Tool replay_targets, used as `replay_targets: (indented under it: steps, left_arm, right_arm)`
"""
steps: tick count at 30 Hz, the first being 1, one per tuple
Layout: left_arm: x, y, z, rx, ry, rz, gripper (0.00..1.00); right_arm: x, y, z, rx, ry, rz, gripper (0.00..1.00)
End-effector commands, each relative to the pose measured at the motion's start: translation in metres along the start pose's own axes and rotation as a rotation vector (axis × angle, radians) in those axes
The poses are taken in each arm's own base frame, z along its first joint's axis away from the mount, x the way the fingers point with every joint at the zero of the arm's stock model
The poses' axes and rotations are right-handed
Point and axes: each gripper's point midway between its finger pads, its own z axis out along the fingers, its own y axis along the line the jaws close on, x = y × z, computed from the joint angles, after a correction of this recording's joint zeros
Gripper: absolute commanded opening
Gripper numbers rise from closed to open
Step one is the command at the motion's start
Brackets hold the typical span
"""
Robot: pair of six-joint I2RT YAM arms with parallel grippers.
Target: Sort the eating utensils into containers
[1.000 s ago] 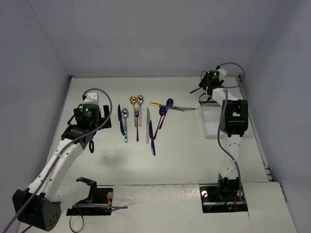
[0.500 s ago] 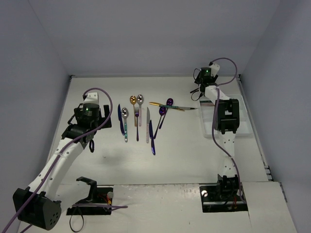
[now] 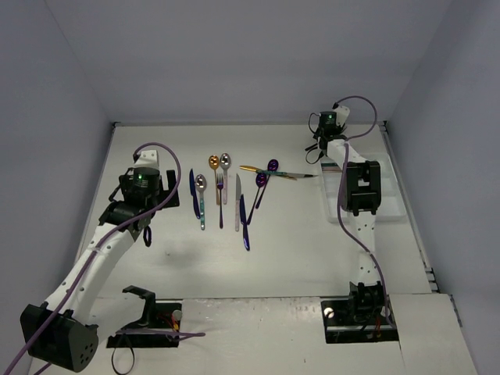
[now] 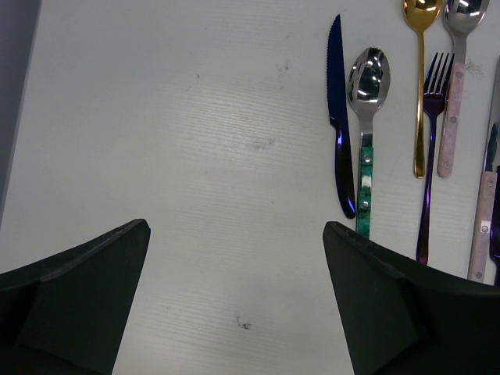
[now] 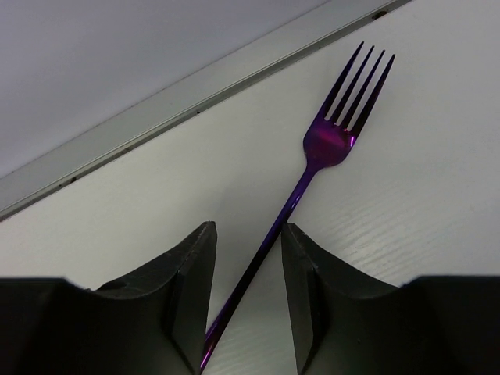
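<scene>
A purple fork lies near the table's back edge, tines pointing away from me. My right gripper straddles its handle, jaws partly closed and open, with a small gap on each side; in the top view the right gripper is at the back, left of the white tray. Several more utensils lie mid-table: a dark blue knife, a teal-handled silver spoon, a gold spoon and a purple fork. My left gripper hangs wide open over bare table to their left.
Two purple spoons and a gold-and-teal knife cross each other between the utensil row and the right arm. The right arm's links cover much of the tray. A metal strip marks the back edge just beyond the fork.
The right arm has shifted slightly leftwards and down at the back of the table, and its jaws have narrowed around the fork handle. The left arm has not moved.
</scene>
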Motion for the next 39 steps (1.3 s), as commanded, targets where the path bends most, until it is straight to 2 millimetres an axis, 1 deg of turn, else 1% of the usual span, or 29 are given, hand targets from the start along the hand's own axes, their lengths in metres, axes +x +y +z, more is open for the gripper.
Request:
replay_targets:
  steps: [1, 7, 11, 12, 14, 16, 19, 22, 23, 25, 26, 27, 29, 30, 31, 39]
  left_arm:
    - [-0.023, -0.001, -0.007, 0.014, -0.077, -0.025, 0.92]
    - [-0.024, -0.001, -0.008, 0.016, -0.082, -0.030, 0.92]
    - [-0.025, -0.001, -0.010, 0.019, -0.087, -0.032, 0.92]
    - [-0.025, -0.001, -0.010, 0.020, -0.088, -0.033, 0.92]
    - [-0.026, -0.001, -0.011, 0.022, -0.091, -0.037, 0.92]
    - [-0.026, -0.001, -0.011, 0.022, -0.095, -0.039, 0.92]
    - [-0.026, -0.001, -0.012, 0.026, -0.098, -0.040, 0.92]
    - [-0.027, -0.001, -0.013, 0.028, -0.101, -0.043, 0.92]
    - [-0.027, -0.001, -0.014, 0.030, -0.102, -0.044, 0.92]
    - [-0.028, -0.001, -0.014, 0.029, -0.106, -0.045, 0.92]
    - [-0.027, -0.001, -0.014, 0.030, -0.104, -0.045, 0.92]
    - [-0.028, -0.001, -0.014, 0.031, -0.106, -0.046, 0.92]
    - [-0.028, -0.001, -0.014, 0.031, -0.105, -0.046, 0.92]
    - [-0.028, -0.001, -0.014, 0.031, -0.105, -0.047, 0.92]
    - [-0.028, -0.001, -0.014, 0.032, -0.105, -0.049, 0.92]
    - [-0.026, -0.005, -0.012, 0.045, -0.094, -0.050, 0.92]
  right_arm:
    - [0.001, 0.029, -0.010, -0.079, 0.028, -0.037, 0.30]
    - [0.020, 0.051, -0.019, -0.120, 0.078, -0.128, 0.20]
    - [0.030, 0.060, -0.027, -0.127, 0.100, -0.165, 0.15]
    - [0.032, 0.061, -0.029, -0.126, 0.106, -0.170, 0.14]
    - [0.037, 0.059, -0.033, -0.109, 0.118, -0.196, 0.08]
    - [0.044, 0.062, -0.039, -0.099, 0.131, -0.221, 0.05]
    - [0.060, 0.062, -0.050, -0.078, 0.179, -0.269, 0.01]
    - [0.077, 0.061, -0.062, -0.065, 0.230, -0.314, 0.00]
    - [0.074, 0.061, -0.067, -0.063, 0.227, -0.317, 0.00]
    - [0.080, 0.060, -0.079, -0.063, 0.251, -0.336, 0.00]
    - [0.086, 0.060, -0.088, -0.072, 0.270, -0.344, 0.00]
    - [0.099, 0.053, -0.096, -0.071, 0.306, -0.355, 0.00]
    - [0.117, 0.049, -0.113, -0.084, 0.355, -0.375, 0.00]
    - [0.112, 0.049, -0.123, -0.094, 0.356, -0.369, 0.00]
    - [0.118, 0.044, -0.132, -0.100, 0.378, -0.368, 0.00]
    - [0.176, 0.012, -0.200, -0.107, 0.554, -0.429, 0.00]
